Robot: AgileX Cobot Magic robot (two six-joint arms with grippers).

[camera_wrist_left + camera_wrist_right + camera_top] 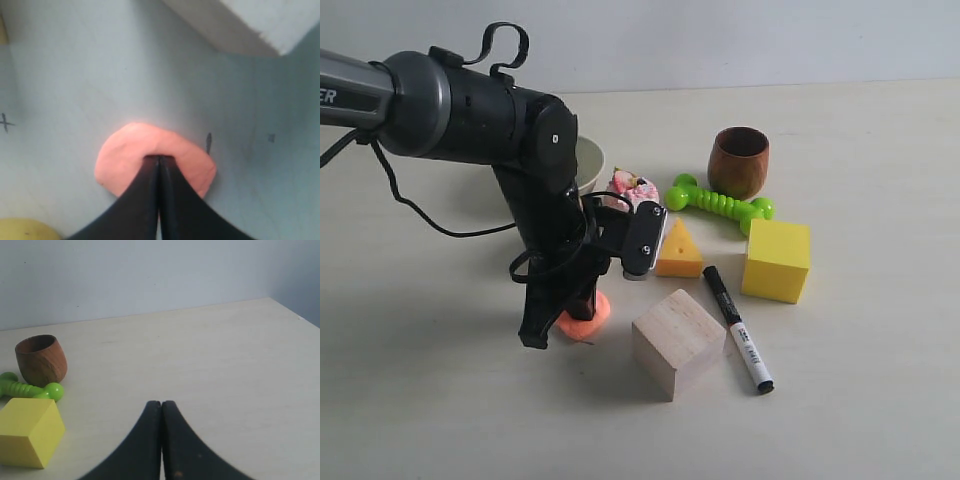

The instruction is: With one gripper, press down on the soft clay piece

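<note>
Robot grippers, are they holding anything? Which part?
Nothing is held. The left gripper, jaws shut, presses its tips onto the soft clay piece; the right gripper is shut on nothing.

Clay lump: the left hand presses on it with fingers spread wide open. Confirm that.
Wrong in one respect: the left hand presses on the clay lump with fingers shut together, not spread, as the left wrist view shows.

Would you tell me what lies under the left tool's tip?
The clay, a flattened salmon disc on the table. The shut left tool meets its top; the patch beneath the tips, and any dent there, is covered.
</note>
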